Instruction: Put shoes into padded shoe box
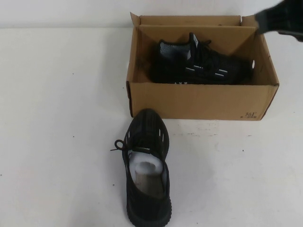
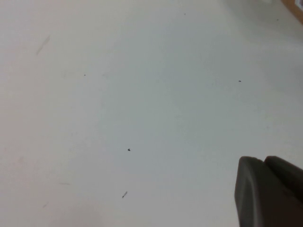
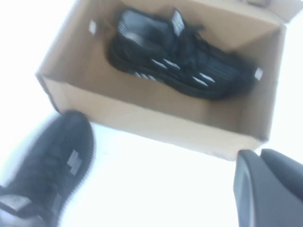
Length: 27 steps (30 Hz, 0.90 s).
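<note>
Okay, going from my left: my left gripper only shows in its own wrist view as a dark finger edge over bare white table, and I cannot tell whether it is open or closed. On the table near the middle, one black sneaker lies outside the box, toe pointing at the box's near wall and just short of it, white paper stuffing visible in its opening, laces loose to the left. Behind it sits the brown cardboard shoe box, flaps up, open top. Second sneaker is inside it, lying along the back wall, heel to the left, white dashes facing me. My right gripper hangs above the box's far right corner, blurred in the high view; it looks closed with nothing in it, probably clear of the box.
</note>
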### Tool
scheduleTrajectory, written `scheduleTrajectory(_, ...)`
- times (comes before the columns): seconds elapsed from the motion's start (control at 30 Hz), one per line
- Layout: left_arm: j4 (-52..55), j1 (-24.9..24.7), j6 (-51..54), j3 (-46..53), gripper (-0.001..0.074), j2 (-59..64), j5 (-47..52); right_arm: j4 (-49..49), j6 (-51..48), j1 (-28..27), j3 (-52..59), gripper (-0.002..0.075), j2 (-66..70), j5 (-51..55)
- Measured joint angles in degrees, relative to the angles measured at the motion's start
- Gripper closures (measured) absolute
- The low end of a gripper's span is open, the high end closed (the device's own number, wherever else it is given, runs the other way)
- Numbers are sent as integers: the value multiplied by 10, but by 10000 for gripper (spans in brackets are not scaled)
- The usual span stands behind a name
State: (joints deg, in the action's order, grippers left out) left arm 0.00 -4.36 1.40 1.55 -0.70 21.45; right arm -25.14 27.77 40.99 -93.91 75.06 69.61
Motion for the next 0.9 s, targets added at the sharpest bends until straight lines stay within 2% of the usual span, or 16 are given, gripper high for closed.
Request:
scheduleTrajectory(0.43,0,0,0,0,739,0,0,-34,-15,0,31,734,-4,25)
scheduleTrajectory(0.53,0,0,0,0,739,0,0,-50,-42,-18,87,734,-26,-26)
scheduleTrajectory(0.67,0,0,0,0,739,0,1,-44,-54,-86,199,734,-86,-173)
scheduleTrajectory(0.9,0,0,0,0,739,0,1,-20,-57,-271,478,734,-246,-389)
